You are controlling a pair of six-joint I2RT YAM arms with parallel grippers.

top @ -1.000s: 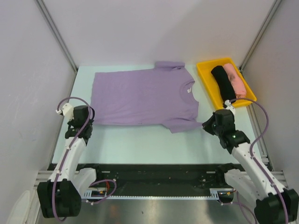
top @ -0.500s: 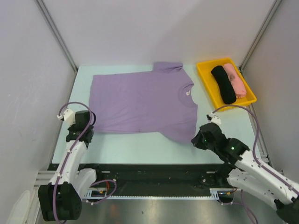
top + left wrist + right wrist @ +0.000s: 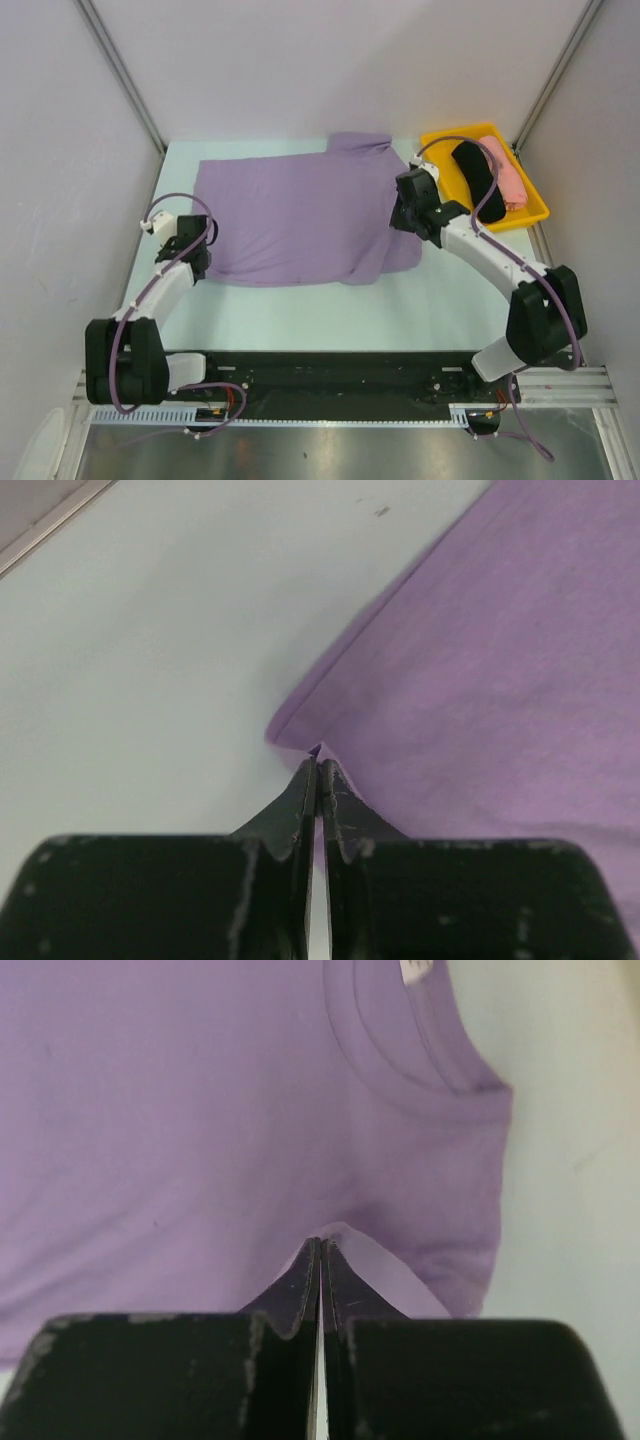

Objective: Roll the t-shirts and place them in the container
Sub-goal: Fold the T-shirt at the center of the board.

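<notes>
On the pale table [image 3: 300, 300] the lavender t-shirt [image 3: 290, 215] lies spread across the middle and far half, hem toward the left arm and neck toward the right, with its near right-hand sleeve doubled over onto the body. We judge it light, limp and thin. It should drape and crease wherever it is lifted, carry no shape of its own, and drag rather than slide cleanly across the surface, so any roll will loosen unless both ends are kept taut. Beside it at the far right sits the yellow tray [image 3: 522, 214], holding a black cloth bundle [image 3: 478, 175] and a pink cloth bundle [image 3: 505, 170], both apart from the shirt. The right gripper [image 3: 318, 1243] hangs over the chest just below the collar [image 3: 400, 1050], its jaws pressed together on a pale flap of the folded-over cloth. The left gripper [image 3: 316, 763] sits at the near corner of the hem [image 3: 285, 725], its jaws all but touching, a sliver of purple nipped at their tips. How firm that nip is we cannot tell. Stitched edges such as hem corners, sleeve cuffs and the neck band look like the best holds, being doubled and less likely to slip than a single layer. The small white neck label [image 3: 415, 968] is no hold at all.
</notes>
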